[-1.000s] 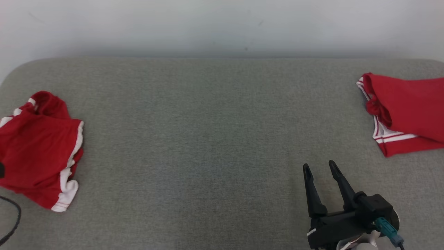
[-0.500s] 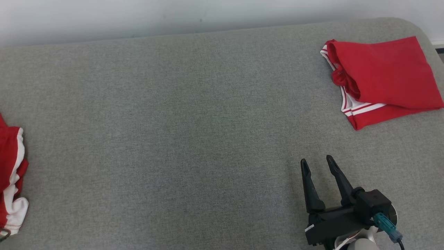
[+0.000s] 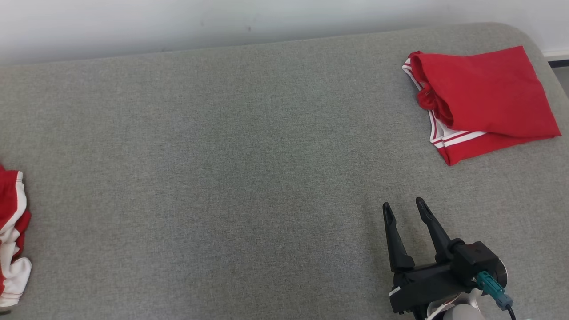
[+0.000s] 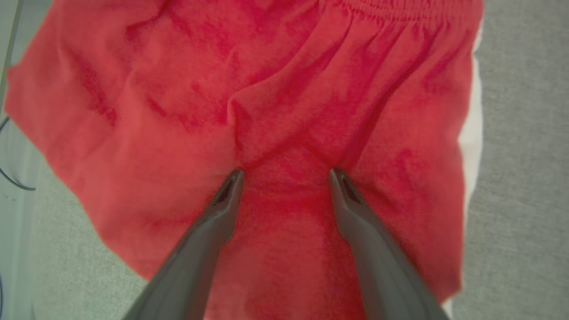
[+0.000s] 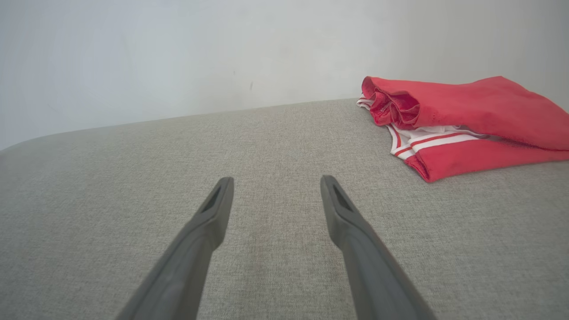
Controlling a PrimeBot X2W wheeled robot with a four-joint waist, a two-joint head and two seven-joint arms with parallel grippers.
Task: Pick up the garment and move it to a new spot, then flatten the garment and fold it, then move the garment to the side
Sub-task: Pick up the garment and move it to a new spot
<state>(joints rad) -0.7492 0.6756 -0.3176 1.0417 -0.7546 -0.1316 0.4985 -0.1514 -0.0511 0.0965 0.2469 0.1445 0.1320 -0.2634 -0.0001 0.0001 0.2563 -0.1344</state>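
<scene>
While the left tool (image 4: pixel 286 171) gapes, the red garment (image 4: pixel 266 89) lies right before its tips.

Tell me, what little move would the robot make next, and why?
Probably close the left gripper on the crumpled red garment: its open jaws straddle a fold of the cloth. The right gripper hangs open over bare grey surface, apart from the folded garment.

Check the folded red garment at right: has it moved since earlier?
No. The folded red garment keeps its spot by the grey surface's far edge; the whole view shifted because the camera turned.
</scene>
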